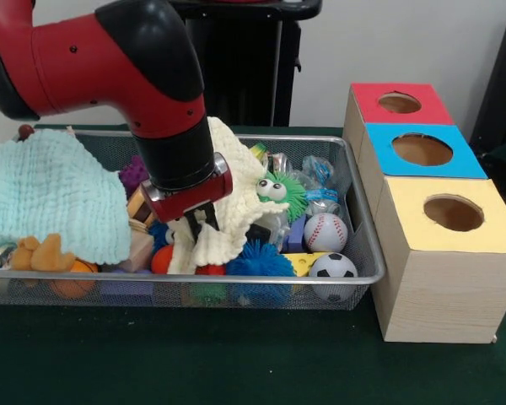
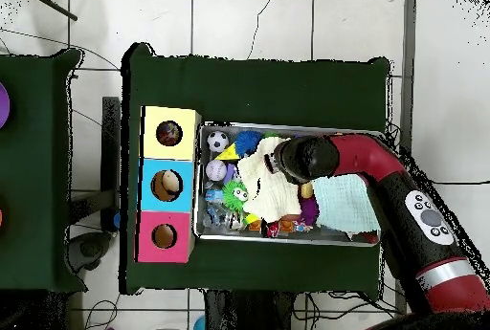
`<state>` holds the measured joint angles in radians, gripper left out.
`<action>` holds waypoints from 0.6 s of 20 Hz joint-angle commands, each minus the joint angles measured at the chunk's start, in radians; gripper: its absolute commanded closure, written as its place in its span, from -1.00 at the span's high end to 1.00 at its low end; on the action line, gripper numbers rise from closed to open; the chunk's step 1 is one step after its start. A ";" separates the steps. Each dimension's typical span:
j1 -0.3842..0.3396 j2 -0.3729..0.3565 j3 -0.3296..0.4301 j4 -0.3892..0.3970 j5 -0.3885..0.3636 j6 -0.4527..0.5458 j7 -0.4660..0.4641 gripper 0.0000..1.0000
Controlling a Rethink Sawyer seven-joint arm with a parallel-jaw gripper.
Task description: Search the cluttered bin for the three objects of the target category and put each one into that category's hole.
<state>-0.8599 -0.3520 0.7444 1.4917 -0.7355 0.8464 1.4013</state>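
Observation:
My gripper [image 1: 201,223] hangs over the middle of the wire bin [image 1: 367,253], shut on a cream knitted cloth [image 1: 236,181] that drapes around its fingers. In the overhead view the arm's end [image 2: 299,157] covers the gripper, and the cream cloth [image 2: 263,185] spreads to its left. Beside the cloth lie a baseball [image 1: 325,232], a soccer ball [image 1: 333,268], a blue spiky ball [image 1: 257,258] and a green fuzzy toy with eyes [image 1: 280,192]. To the right stand three boxes with round holes: red [image 1: 398,103], blue [image 1: 422,149] and yellow [image 1: 453,213].
A pale green cloth [image 1: 59,198] covers the bin's left part, with an orange plush toy [image 1: 38,253] under its edge. A yellow cheese wedge [image 1: 308,263], an orange ball [image 1: 161,260] and several small toys fill the bin. A dark green cover [image 1: 236,363] lies on the table.

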 commanded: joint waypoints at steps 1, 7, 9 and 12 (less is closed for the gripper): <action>0.048 0.006 0.029 -0.100 -0.048 0.071 -0.321 -1.00; 0.025 -0.208 0.078 0.057 0.033 0.039 -0.195 -1.00; 0.024 -0.287 0.105 0.108 0.091 0.050 -0.130 -1.00; 0.038 -0.366 0.121 0.159 0.169 0.062 -0.035 -1.00</action>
<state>-0.8270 -0.5184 0.7791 1.5521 -0.6715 0.8576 1.3939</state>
